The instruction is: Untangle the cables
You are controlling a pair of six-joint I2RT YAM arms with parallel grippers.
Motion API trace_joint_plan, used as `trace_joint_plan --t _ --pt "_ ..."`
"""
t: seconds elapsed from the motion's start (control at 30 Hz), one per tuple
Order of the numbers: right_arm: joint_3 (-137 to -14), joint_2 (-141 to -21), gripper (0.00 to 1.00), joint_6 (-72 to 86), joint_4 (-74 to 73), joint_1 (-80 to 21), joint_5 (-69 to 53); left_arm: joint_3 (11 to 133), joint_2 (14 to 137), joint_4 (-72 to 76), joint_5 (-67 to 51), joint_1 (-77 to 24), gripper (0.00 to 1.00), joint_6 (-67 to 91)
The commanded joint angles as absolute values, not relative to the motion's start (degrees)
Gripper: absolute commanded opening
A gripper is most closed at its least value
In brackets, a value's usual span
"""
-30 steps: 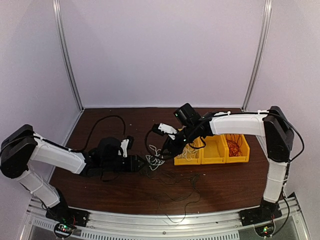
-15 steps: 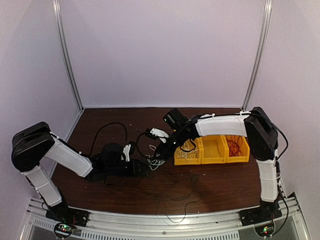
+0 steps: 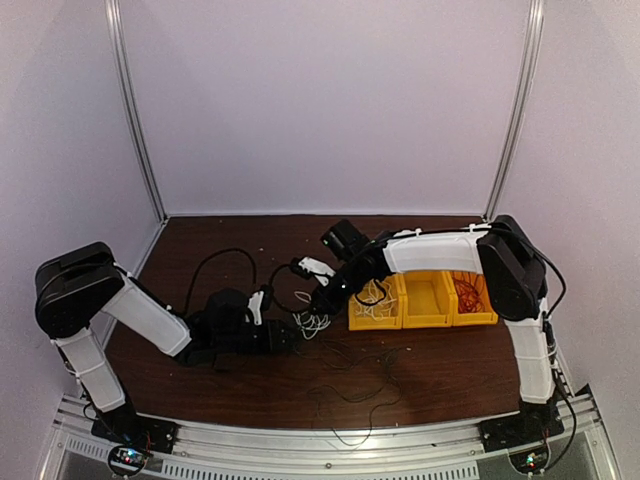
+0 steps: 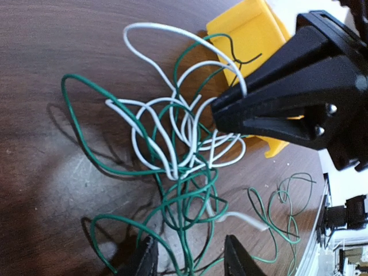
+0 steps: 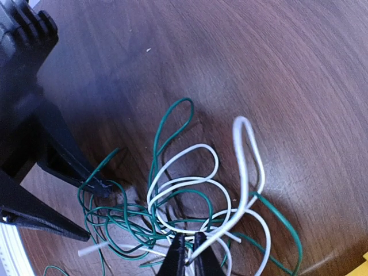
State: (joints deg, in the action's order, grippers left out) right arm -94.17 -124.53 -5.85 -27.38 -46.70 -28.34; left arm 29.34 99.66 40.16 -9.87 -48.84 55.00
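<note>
While the cables (image 4: 172, 169), a loose knot of white and green wire, are lying on the brown table (image 3: 230, 385) just left of the yellow bins (image 3: 420, 318), the right gripper (image 5: 187, 256) is pinching one white strand of them, its jaws closed on it. The left gripper (image 4: 191, 261) is reaching in from the left, jaws standing apart, green loops running between them.

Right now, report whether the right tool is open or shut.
Shut: the right tool pinches a white cable, fingertips together, in its wrist view.
</note>
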Motion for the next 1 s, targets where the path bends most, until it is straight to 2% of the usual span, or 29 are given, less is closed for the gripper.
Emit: trace_joint_plan --t 0.0,0.07,0.23,0.4,0.47,0.5,0.53,0.8,0.97 --pt "-94.92 -121.33 0.02 -4.83 -28.69 -46.79 -29.03 29.02 101.72 43.47 -9.39 -48.69 0.44 55.11" --pt "-94.79 -119.83 0.00 -4.95 -29.10 -46.82 -29.58 29.53 102.67 43.81 -9.55 -48.69 0.44 54.87" --pt "-95.30 -116.39 0.00 -5.05 -30.11 -46.85 -31.27 30.13 104.49 45.43 -9.97 -48.69 0.35 54.93" --pt "-97.65 -114.33 0.00 -5.29 -31.97 -46.84 -33.16 30.15 105.05 46.32 -9.49 -48.69 0.20 54.83" --pt "-100.07 -113.34 0.00 -6.20 -33.41 -46.84 -33.40 30.10 105.16 46.35 -9.41 -48.69 0.10 54.60" --pt "-101.63 -112.79 0.00 -6.61 -34.11 -46.79 -32.98 30.06 105.18 46.30 -9.20 -48.69 0.02 54.44" --pt "-103.75 -112.12 0.00 -7.00 -34.84 -46.65 -32.46 29.99 105.23 46.25 -9.05 -48.69 0.00 54.39" --pt "-133.04 -108.84 0.00 -8.37 -40.09 -40.40 -29.55 28.48 104.39 45.92 -8.46 -48.60 0.00 54.52" --pt "-134.49 -100.64 0.00 -8.28 -29.74 -35.93 -25.02 27.16 102.57 43.92 -7.32 -48.60 0.00 54.15"
